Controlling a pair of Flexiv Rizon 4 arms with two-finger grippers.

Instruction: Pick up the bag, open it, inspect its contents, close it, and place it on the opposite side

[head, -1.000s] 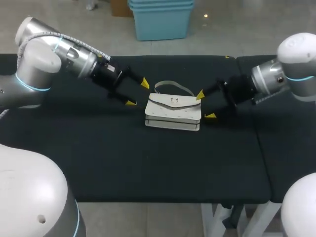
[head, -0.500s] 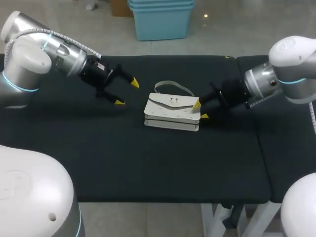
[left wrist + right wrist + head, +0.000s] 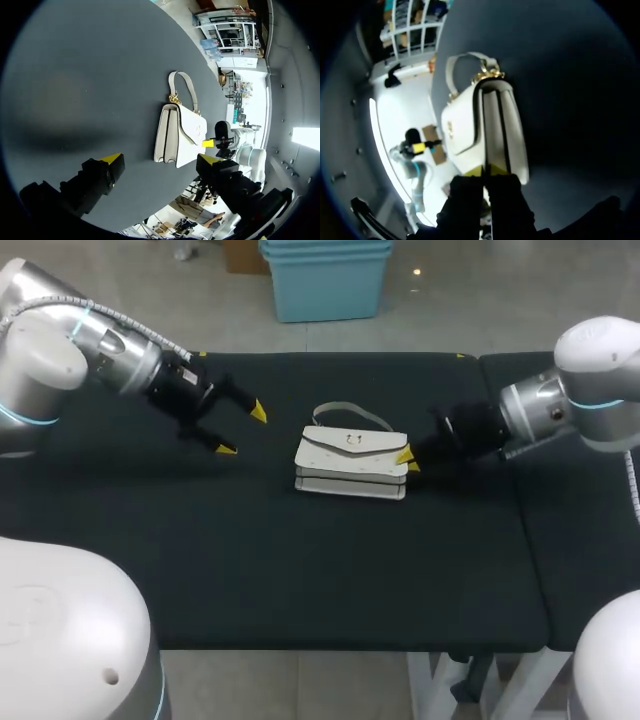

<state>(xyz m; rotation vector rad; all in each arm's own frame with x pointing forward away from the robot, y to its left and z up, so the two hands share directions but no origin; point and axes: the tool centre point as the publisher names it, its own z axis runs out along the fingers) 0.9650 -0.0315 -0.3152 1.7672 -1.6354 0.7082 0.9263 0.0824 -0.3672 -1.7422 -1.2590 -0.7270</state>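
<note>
Poking at a little white handbag, right pincer clenched

The small white bag (image 3: 350, 465) lies flat on the dark surface (image 3: 300, 560), directly ahead of the right pincer (image 3: 408, 459). That pincer's yellow tips are squeezed together and touching the bag's near end. I honestly can't tell if they've nipped any of it. The left pincer (image 3: 241, 430) is spread wide with nothing in it, well off from the bag's other end.

My guess on handling: it looks light, with fairly stiff panels and a smooth finish that could slip under hard tips. The thin strap (image 3: 350, 415) arches out from the bag's top edge, off to one side of the right pincer. It looks like the easy grab for lifting. The lip of the flap (image 3: 355, 443) is what you'd pinch to open it.

Versus a second ago, the left arm has backed away from the bag, its pincer spread just as wide. The right pincer was gaping around the bag's end then and has now closed up. The bag has barely budged.
</note>
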